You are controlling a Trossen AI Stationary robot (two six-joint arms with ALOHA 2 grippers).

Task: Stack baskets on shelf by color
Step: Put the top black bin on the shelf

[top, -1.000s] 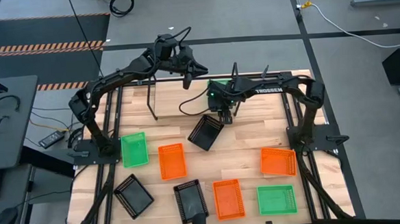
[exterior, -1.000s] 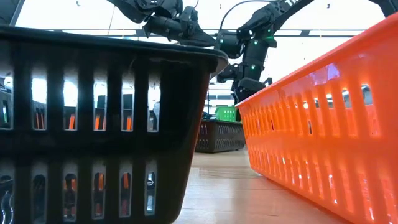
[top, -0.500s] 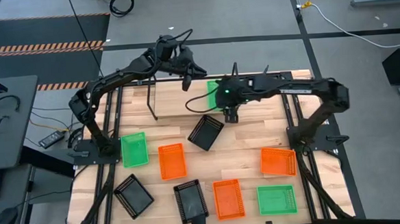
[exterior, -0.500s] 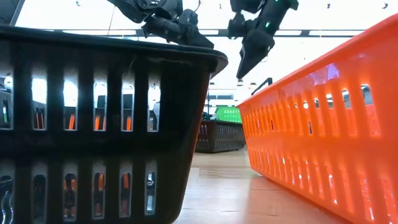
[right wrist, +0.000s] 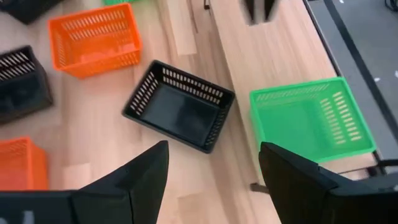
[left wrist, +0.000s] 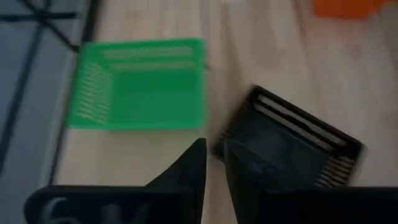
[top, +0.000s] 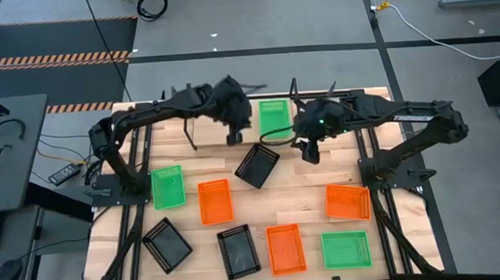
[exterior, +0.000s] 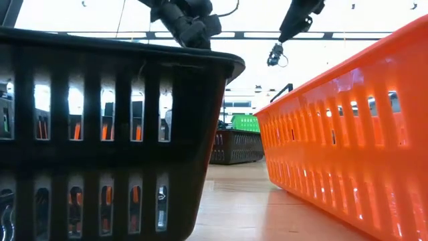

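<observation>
One green basket (top: 275, 119) is lying on the shelf (top: 317, 111), at the far edge of the worktop (top: 304, 189). A black basket (top: 257, 164) is sitting askew just in front of the shelf, apart from the green one. The left gripper (top: 233, 134) is being held above the shelf beside the green basket, its fingers nearly pressed together and empty. The right gripper (top: 309, 151) is being held over the front edge of the shelf, beside the black basket, its fingers spread wide and holding nothing. The other seven baskets are lying scattered well in front of the shelf.
</observation>
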